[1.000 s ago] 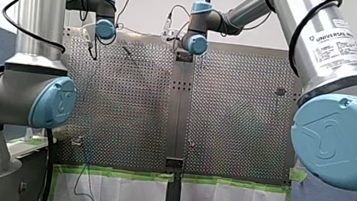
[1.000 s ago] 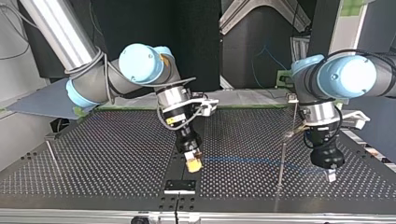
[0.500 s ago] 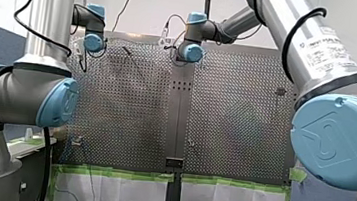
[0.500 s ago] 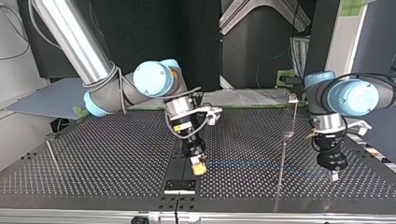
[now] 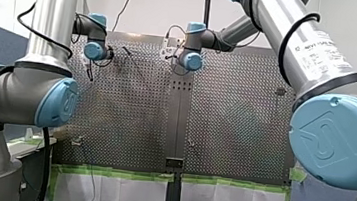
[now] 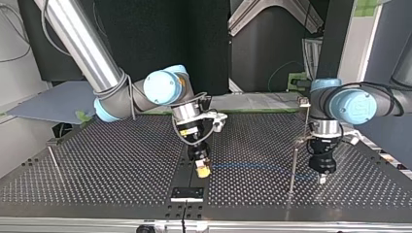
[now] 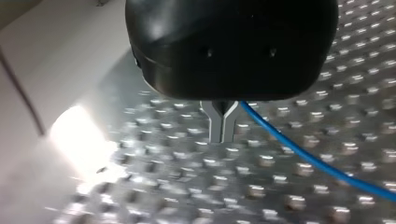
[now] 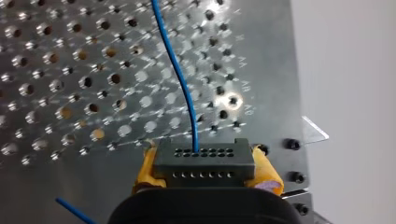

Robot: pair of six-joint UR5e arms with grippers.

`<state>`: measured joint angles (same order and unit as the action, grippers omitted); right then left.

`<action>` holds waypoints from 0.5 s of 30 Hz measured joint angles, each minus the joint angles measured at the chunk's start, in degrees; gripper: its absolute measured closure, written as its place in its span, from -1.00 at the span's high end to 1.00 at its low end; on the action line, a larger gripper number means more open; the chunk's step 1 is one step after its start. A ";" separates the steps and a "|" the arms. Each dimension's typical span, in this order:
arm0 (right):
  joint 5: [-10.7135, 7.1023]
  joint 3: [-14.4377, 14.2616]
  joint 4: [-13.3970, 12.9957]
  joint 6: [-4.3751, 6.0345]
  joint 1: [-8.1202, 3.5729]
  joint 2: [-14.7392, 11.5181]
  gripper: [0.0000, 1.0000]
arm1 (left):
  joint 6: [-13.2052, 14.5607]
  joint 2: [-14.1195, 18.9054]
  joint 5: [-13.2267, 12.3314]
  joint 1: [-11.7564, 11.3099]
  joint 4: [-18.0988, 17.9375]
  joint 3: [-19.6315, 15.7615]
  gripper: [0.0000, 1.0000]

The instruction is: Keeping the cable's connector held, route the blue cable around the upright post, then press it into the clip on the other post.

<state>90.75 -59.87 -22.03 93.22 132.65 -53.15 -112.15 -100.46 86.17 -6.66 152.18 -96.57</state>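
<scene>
In the top view my right gripper (image 6: pixel 202 171) stands low over the table's middle, its yellow pads shut on a dark grey connector (image 8: pixel 204 173). The blue cable (image 6: pixel 257 168) runs from the connector just above the table to my left gripper (image 6: pixel 321 180). It passes close by a thin upright post (image 6: pixel 293 162). My left gripper stands just beside that post, on the view's right. In the left wrist view the metal fingers (image 7: pixel 215 122) are shut, and the blue cable (image 7: pixel 303 156) comes out from between them. The cable (image 8: pixel 180 74) leaves the connector's face and runs ahead.
A second thin post (image 6: pixel 305 121) stands behind my left gripper, and a third post (image 6: pixel 53 160) near the table's edge at the top view's left. A black plate (image 6: pixel 187 193) lies in front of my right gripper. Green tape (image 5: pixel 113 172) lines the near edge.
In the top view my left gripper has moved left, towards the upright post, with the cable. My right arm has shifted a little and still holds the connector over the table's middle.
</scene>
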 joint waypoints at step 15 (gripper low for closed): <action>0.46 -2.46 1.35 -0.66 0.43 3.21 -1.00 | -4.95 -1.38 -0.99 1.35 -0.24 0.01 -0.79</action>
<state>91.21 -62.33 -20.68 92.56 133.07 -49.94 -117.10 -101.84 85.19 -5.31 151.94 -96.56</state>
